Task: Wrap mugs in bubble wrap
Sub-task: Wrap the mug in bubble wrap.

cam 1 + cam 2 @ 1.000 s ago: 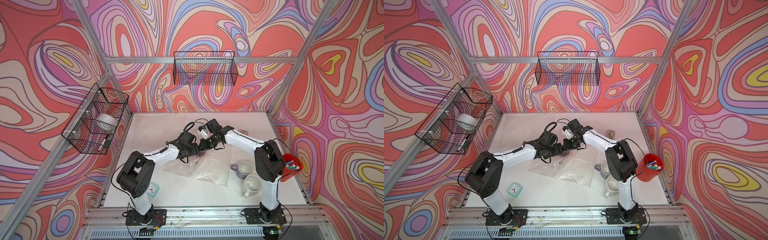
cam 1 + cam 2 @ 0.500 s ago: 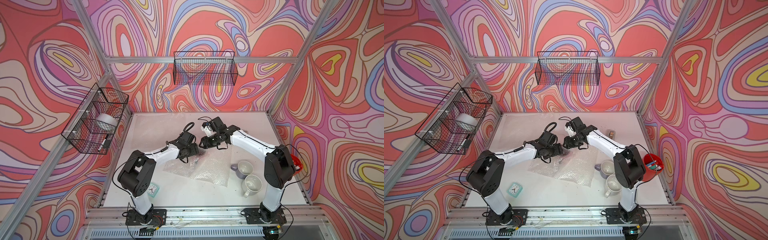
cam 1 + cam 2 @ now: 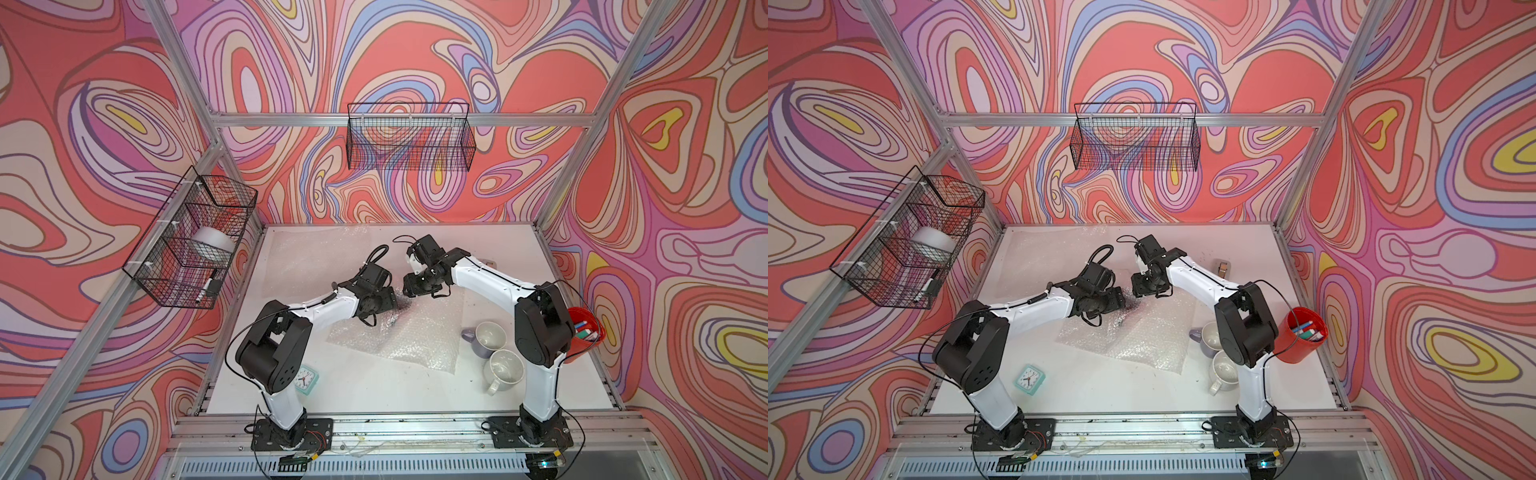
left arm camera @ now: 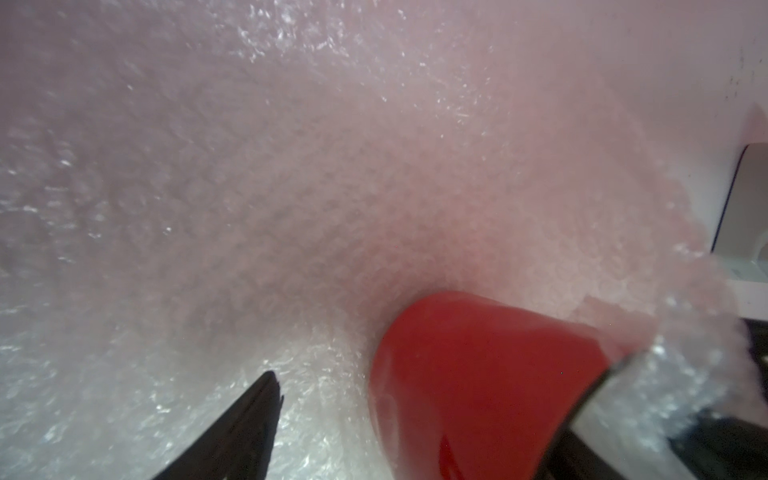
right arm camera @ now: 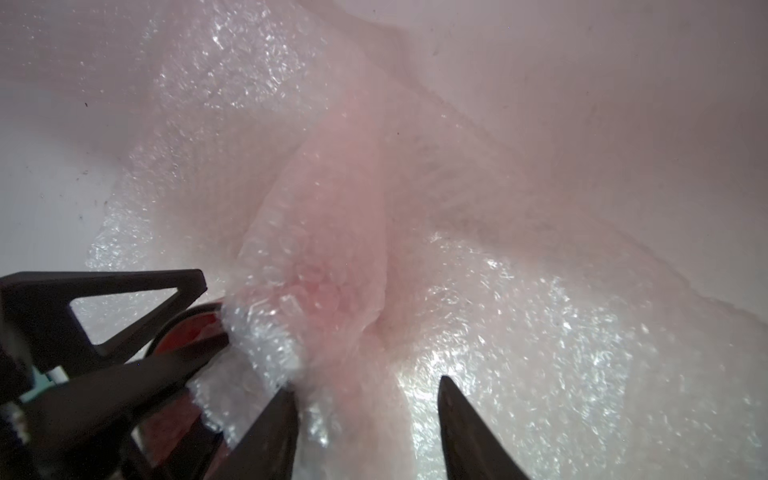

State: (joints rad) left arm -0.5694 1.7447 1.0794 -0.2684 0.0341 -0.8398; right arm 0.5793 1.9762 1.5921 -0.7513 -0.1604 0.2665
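Left jaws wide astride red mug [image 4: 478, 382] amid bubble wrap [image 4: 291, 187]; right jaws parted; lavender mug [image 3: 489, 337] aside.

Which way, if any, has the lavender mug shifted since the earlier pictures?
No. In both top views the lavender mug sits where it was, the same way off the front edge of the table.

Swirling red and lavender walls [image 3: 83, 104] enclose a white tabletop [image 3: 374, 386]; an aluminium frame [image 3: 291, 119] carries a back basket [image 3: 409, 141] and a side basket [image 3: 174, 286].

No legible text — anywhere.
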